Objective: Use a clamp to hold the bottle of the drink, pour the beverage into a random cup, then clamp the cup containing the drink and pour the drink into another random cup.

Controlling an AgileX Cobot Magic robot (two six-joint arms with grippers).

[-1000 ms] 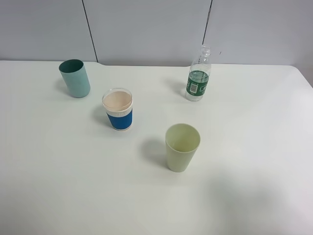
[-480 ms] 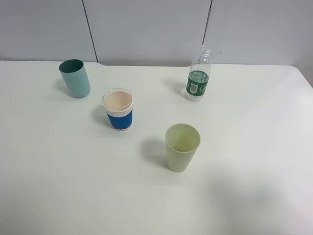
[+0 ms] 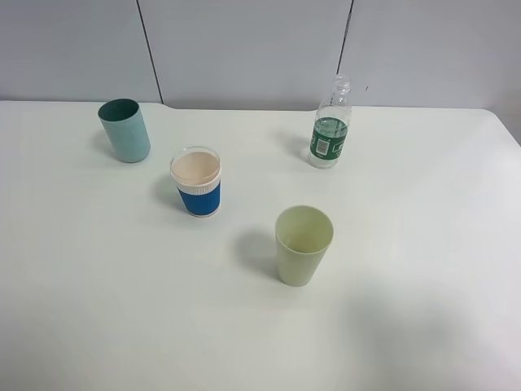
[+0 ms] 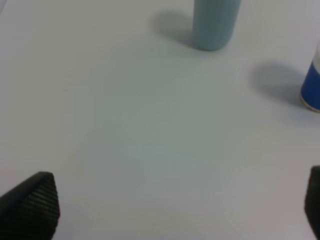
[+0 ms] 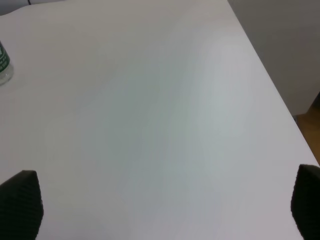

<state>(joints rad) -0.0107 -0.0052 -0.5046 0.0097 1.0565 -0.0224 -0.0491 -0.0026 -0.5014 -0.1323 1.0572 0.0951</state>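
On the table point(image 3: 98, 309), left to right: a smooth teal cup point(image 3: 124, 130), the blue-sleeved ribbed paper cup point(image 3: 196, 182), the tapered yellow-green cup point(image 3: 303, 244), and the clear ridged bottle point(image 3: 330, 126) at the far edge. All stand upright and well apart, probably for clamp access. Left gripper point(image 4: 165, 210) and right gripper point(image 5: 165, 210) are both spread wide, empty.

Bright, even overhead light; soft shadows left of cups; wrist views blurry, overhead view sharp.
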